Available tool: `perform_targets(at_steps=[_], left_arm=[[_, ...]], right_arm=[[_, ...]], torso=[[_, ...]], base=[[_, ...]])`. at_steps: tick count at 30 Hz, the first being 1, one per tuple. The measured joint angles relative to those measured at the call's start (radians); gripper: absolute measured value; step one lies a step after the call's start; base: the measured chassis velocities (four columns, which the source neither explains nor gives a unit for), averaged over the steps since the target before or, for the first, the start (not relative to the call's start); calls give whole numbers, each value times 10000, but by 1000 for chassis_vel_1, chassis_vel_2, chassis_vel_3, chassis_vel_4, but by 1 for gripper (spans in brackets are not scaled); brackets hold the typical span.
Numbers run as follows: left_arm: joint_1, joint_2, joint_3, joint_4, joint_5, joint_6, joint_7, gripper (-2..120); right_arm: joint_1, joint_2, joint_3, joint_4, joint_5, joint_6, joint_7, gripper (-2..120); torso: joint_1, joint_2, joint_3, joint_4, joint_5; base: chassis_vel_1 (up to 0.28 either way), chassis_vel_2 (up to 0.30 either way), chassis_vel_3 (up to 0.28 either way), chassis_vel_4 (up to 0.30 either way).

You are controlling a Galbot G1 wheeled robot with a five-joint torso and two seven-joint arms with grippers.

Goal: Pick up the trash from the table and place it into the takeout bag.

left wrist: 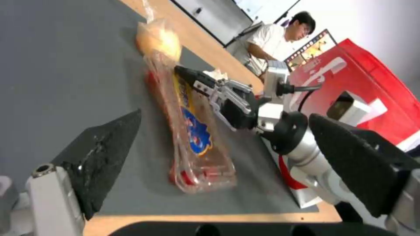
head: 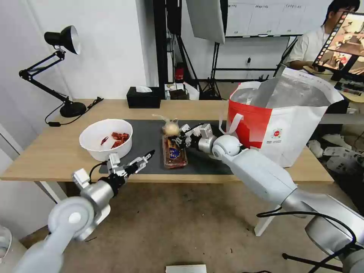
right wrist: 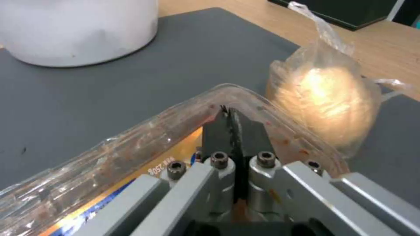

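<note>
I see the right end effector (right wrist: 232, 131) clenched on the far corner of the clear tray (head: 174, 153), whose long axis runs away crosswise; left end effector (head: 146, 158) released, farther off.

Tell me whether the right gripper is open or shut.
Shut: the right gripper has its fingers pressed together, pinching the rim of the clear food tray.

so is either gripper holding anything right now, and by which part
The right gripper is shut on the plastic tray, pinching its rim at the far end next to the knotted bag. The left gripper is open and holds nothing.
</note>
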Motion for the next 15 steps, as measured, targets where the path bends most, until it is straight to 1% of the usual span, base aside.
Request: perform_targets(at_steps=[3,5,6,8,12,15], left_arm=[[-268,-39,252,162,-89,183,-126,100],[-566,-141,577,391,-165,471,-312,100],[-566,-141,577,391,-165,471,-312,100],[-835,-232,843,589,-179,723,-491,100],[-1104,-298,1092,743,-176,900,-703,100],[-1615,-452,1531,972,-160,1232,-1281,100]], right_arm=[[-30,-44,21,68,8,-7,19,0],[-81,-96,55,130,11,-11,24,0],[-81,-96,55,130,11,-11,24,0],[-131,-134,85,192,17,-12,31,0],[-164,-168,109,268,32,-16,41,0],[-196,-215,151,351,51,-47,48,0]], torso=[[0,0,0,1,0],[0,0,0,0,0],[0,0,0,0,0],[0,0,0,0,0],[0,0,0,0,1],[-1,0,0,1,1]], base=[[0,0,0,0],[0,0,0,0],[0,0,0,0],[0,0,0,0],[0,0,0,0],[0,0,0,0]])
